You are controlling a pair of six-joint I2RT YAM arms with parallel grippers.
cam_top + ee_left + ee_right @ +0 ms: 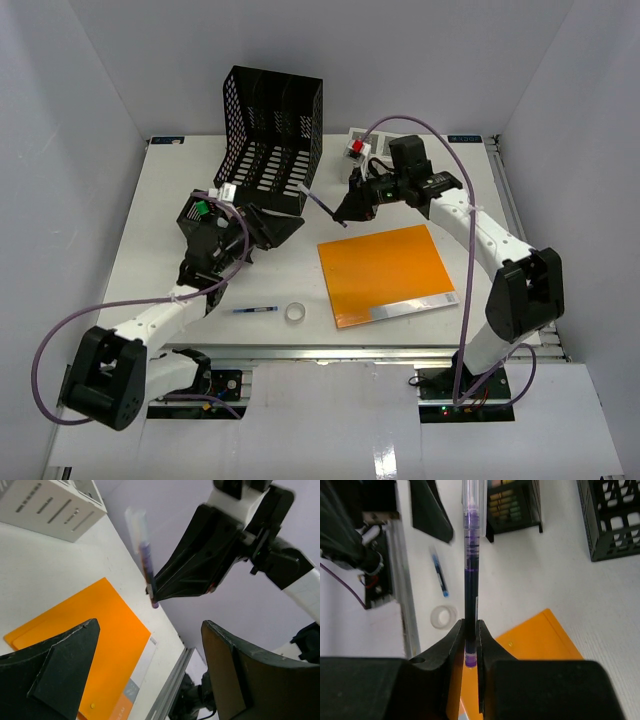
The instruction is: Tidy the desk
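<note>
**Right claw** [470, 630]: I have it closed to a narrow slit, both fingers clamping the purple end of a purple pen [471, 555] with a clear outer barrel. The pen sits crosswise in my fingertips and is held clear of the surface, above the space between the orange folder [388, 272] and the black mesh file rack [270, 130].

**Left claw** [150, 625]: I have it spread wide. It holds nothing and touches nothing. It sits just in front of the rack and faces the right claw and the pen.

**Surface:** The desk [170, 220] lies under both my arms, a white tabletop with a metal rail [330, 350] along its near edge.
- The folder lies flat, right of centre.
- A blue pen [255, 310] and a tape roll [295, 312] lie close together, not touching, near the rail.
- The rack stands toward the far edge.

**Room:** Plain white walls enclose three sides.
</note>
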